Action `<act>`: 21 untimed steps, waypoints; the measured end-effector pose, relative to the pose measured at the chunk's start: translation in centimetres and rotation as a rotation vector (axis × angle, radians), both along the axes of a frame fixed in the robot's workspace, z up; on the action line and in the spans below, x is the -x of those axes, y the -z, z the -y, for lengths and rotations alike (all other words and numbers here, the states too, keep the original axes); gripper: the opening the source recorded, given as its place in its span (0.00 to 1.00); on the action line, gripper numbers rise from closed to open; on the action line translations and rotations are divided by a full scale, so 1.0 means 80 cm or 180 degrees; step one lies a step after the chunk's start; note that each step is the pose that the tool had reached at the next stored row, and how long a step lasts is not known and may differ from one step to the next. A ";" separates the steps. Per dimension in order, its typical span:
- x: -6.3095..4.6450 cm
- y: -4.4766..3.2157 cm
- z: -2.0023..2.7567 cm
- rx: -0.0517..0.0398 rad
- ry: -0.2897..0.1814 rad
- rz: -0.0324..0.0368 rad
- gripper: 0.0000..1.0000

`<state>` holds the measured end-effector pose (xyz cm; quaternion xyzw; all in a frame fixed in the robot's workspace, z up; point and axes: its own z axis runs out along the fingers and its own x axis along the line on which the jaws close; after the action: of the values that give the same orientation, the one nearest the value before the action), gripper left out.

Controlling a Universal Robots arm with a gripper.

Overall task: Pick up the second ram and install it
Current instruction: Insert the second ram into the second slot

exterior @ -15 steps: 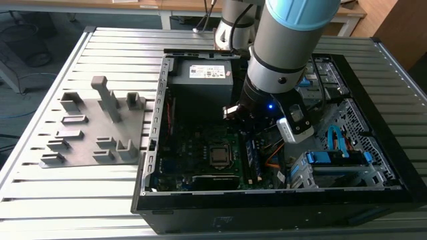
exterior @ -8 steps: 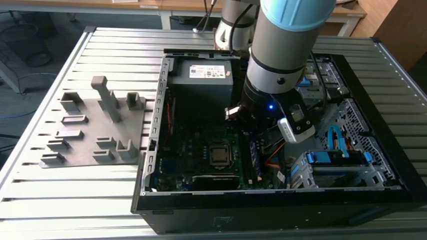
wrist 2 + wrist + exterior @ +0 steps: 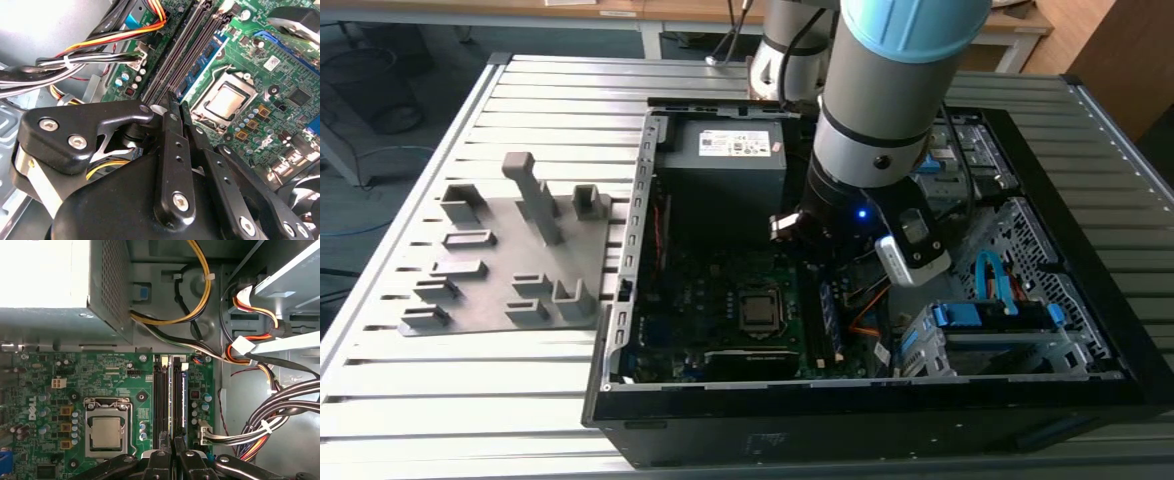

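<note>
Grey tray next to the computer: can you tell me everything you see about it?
The grey tray looks like matte plastic. It lies flat on the slatted metal table, at the exterior view's left of the open computer case, close beside it. Whether they touch is unclear. Upright blocks of different heights rise from it, and one tall post stands above them all.

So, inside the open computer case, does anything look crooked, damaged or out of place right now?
Nothing stands out. The hand sits over the memory slots on the motherboard, the processor socket looks intact, and the cables are bundled at the side. The grey holder tray lies flat beside the case.
</note>
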<state>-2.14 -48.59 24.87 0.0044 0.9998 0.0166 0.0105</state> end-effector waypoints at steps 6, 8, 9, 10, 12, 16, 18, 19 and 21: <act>0.000 0.0034 0.0000 0.0022 0.0000 0.0000 0.14; 0.000 0.0047 0.0000 0.0024 0.0000 0.0000 0.14; 0.000 0.0055 0.0000 0.0027 0.0000 0.0000 0.14; 0.000 0.0067 0.0000 0.0029 0.0000 0.0000 0.14; 0.000 0.0098 0.0000 0.0031 0.0000 0.0000 0.14; 0.000 0.0142 0.0000 0.0031 0.0000 0.0000 0.14; 0.000 0.0156 0.0000 0.0031 0.0000 0.0000 0.14; 0.000 0.0164 0.0000 0.0031 0.0000 0.0000 0.14; 0.000 0.0175 0.0000 0.0031 0.0000 0.0000 0.14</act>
<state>-2.15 -48.60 23.47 0.0044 0.9999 0.0117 0.0106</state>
